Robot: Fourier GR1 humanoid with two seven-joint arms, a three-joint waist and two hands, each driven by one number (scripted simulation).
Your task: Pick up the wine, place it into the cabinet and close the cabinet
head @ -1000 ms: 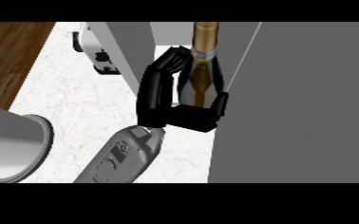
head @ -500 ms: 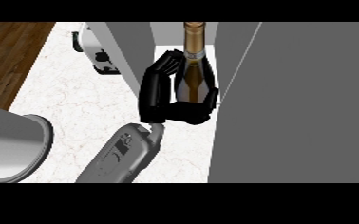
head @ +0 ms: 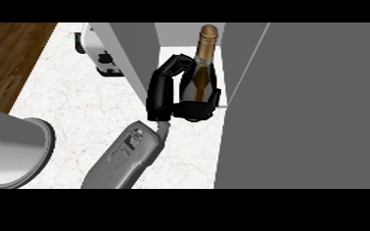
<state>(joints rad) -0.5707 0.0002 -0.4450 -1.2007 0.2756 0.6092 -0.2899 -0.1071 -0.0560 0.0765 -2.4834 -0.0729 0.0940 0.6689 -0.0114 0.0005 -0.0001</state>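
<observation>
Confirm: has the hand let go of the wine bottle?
No. The hand has its fingers and thumb curled round the wine bottle, which stands upright in the cabinet opening.

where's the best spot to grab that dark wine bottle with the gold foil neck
Grip the dark wine bottle around its wide lower body, coming from its left side: it stands upright between grey cabinet walls, leaving that side open. The hand curls round it there.

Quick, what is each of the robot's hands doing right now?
Left hand: fingers curled round the wine bottle, holding it upright in the cabinet opening.
Right hand: not in view.
</observation>
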